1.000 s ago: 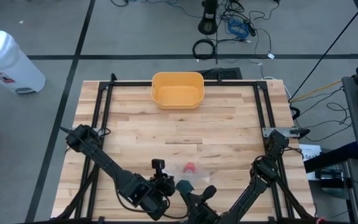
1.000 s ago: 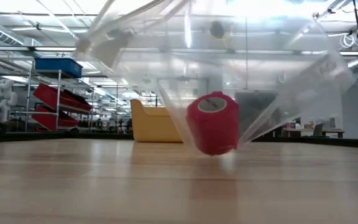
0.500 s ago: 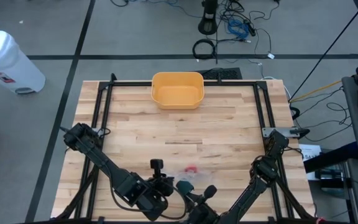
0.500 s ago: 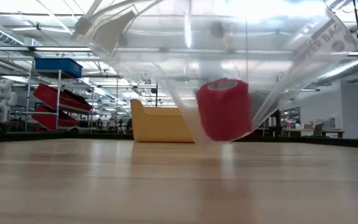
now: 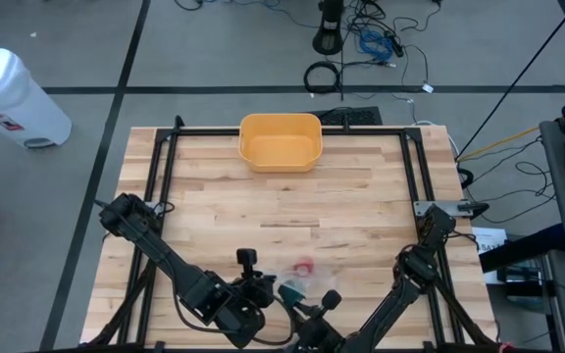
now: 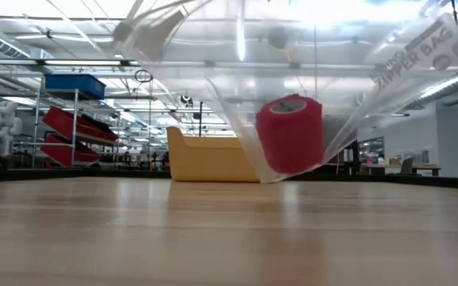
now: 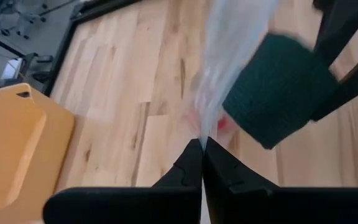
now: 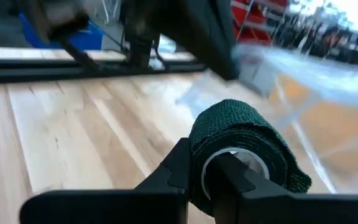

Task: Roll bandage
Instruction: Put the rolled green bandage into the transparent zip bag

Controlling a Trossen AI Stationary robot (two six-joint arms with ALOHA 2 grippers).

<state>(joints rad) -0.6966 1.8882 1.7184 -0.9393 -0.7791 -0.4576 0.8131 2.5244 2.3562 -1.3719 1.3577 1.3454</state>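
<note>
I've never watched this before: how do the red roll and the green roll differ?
The red bandage roll sits inside the clear zipper bag off the table; the green bandage roll is outside it, clamped in the right gripper. Both are short, cylindrical wraps with a hollow core.

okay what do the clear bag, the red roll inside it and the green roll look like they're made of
Clear bag: thin glossy plastic film, seemingly; see-through, creased, printed "zipper bag". Red roll: matte, soft-looking wrap, likely cohesive bandage, wound around a pale core. Green roll: same kind of crinkled, woven-looking bandage with a light core, gripped by the right hand.
</note>
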